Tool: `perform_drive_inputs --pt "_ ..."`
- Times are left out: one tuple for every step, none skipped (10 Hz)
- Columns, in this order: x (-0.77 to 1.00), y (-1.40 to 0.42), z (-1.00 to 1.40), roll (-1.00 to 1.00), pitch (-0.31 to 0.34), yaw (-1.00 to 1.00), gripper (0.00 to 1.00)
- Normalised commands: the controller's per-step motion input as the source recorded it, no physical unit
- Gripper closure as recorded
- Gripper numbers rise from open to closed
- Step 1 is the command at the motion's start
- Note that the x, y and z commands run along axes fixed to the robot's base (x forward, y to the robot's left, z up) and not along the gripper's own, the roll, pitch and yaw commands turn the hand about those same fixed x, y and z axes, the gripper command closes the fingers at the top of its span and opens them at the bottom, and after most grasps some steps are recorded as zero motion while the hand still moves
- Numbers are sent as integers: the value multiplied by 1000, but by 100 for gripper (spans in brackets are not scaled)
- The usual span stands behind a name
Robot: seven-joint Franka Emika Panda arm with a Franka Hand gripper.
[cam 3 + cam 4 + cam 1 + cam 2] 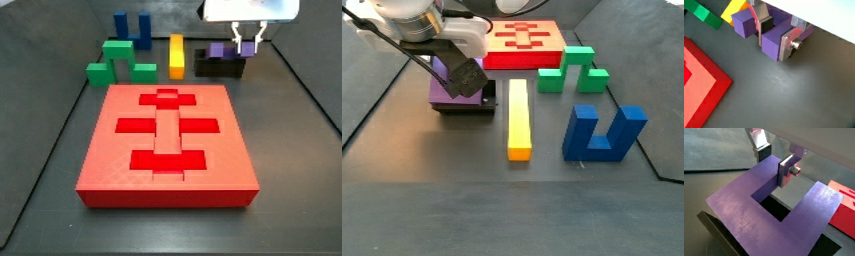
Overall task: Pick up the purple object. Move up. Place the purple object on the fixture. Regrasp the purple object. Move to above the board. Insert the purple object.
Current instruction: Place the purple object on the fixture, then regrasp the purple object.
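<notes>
The purple object [218, 50] is a U-shaped block that sits on the black fixture [221, 68], beyond the far right corner of the red board [167, 140]. My gripper [243, 42] comes down on it from above. In both wrist views the silver fingers stand on either side of one prong [771, 47], [769, 168], shut on it. The gripper [772, 50] has one finger in the U's gap. The second prong [821, 203] is free. The fixture [714, 228] shows dark under the block. In a side view the block [441, 92] and fixture [469, 107] are partly hidden by the gripper [462, 75].
A yellow bar [175, 55] lies just left of the fixture. Green stepped blocks [120, 62] and a blue U-shaped block [131, 25] stand further left. The board's corner [704, 90] shows in a wrist view. The yellow bar [519, 120] separates the fixture from the blue block [603, 130].
</notes>
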Motion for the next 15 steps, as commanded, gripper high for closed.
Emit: perform_drive_inputs --pt "-100 0 -29 0 0 -80 100" --pt "-149 17 -49 29 20 -86 100" --pt "-160 0 -46 31 26 -91 100" --pt "-89 0 0 17 9 -57 100" --pt "-69 0 0 86 0 -51 100" --pt "-74 0 -26 109 0 -49 100" --pt "-177 0 -111 203 51 -120 100" --pt "-109 0 -43 106 14 -123 100" --pt "0 0 0 0 0 0 100" --pt "0 0 0 0 0 0 0" --pt "277 0 11 0 0 0 0" --pt "226 0 0 0 0 0 0" --pt "191 0 0 0 0 0 0" --pt "251 0 43 0 0 0 0" --pt "74 166 163 80 94 0 0"
